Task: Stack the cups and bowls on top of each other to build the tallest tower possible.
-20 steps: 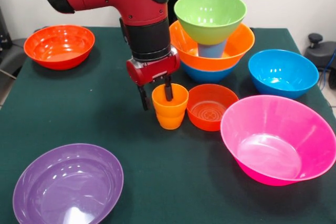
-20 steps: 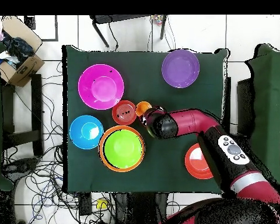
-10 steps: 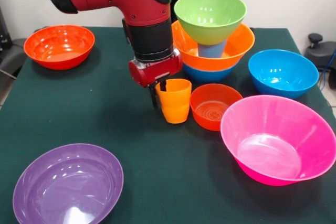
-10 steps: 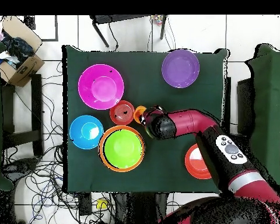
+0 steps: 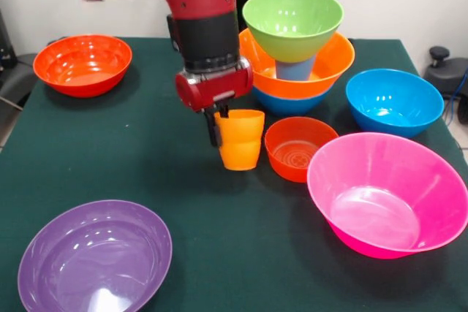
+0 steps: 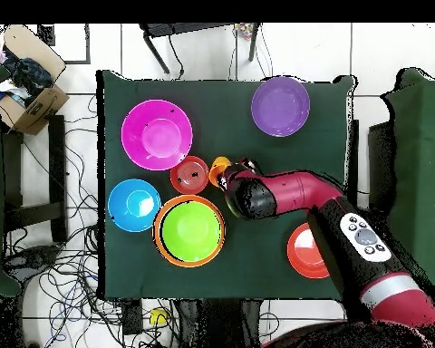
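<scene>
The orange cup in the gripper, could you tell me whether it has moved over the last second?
Yes. The orange cup has risen slightly, carried in the gripper.

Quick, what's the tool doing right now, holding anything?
Tool: closed on the orange cup, one finger inside the rim, one outside.

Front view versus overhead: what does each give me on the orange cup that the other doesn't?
Front only: the gripper shut on the orange cup, lifted beside the small red-orange bowl; also the tower's layers. Overhead only: a cardboard box and floor cables off the table. Both: the purple bowl and pink bowl.
</scene>
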Robot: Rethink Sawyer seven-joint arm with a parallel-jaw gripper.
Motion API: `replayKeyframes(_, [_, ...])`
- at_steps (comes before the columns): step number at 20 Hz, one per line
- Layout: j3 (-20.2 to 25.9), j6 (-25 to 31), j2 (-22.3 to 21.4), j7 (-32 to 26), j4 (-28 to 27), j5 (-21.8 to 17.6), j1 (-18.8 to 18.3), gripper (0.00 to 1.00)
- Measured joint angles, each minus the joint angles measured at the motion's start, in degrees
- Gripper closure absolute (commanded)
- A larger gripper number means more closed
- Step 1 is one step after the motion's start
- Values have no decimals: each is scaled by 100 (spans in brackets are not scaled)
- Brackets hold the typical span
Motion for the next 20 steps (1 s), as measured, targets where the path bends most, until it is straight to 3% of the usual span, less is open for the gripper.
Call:
replayKeyframes(8, [427,807,-1003,0,329,676,-502,100])
replayKeyframes(12, [765,1747,-1550,0,478,1206,-877,100])
replayKeyframes(16, [989,2305,-1952,0,664,1543,-1048,100])
replayKeyframes(20, [1187,2490,-2285,0,926,1781,-1065,100])
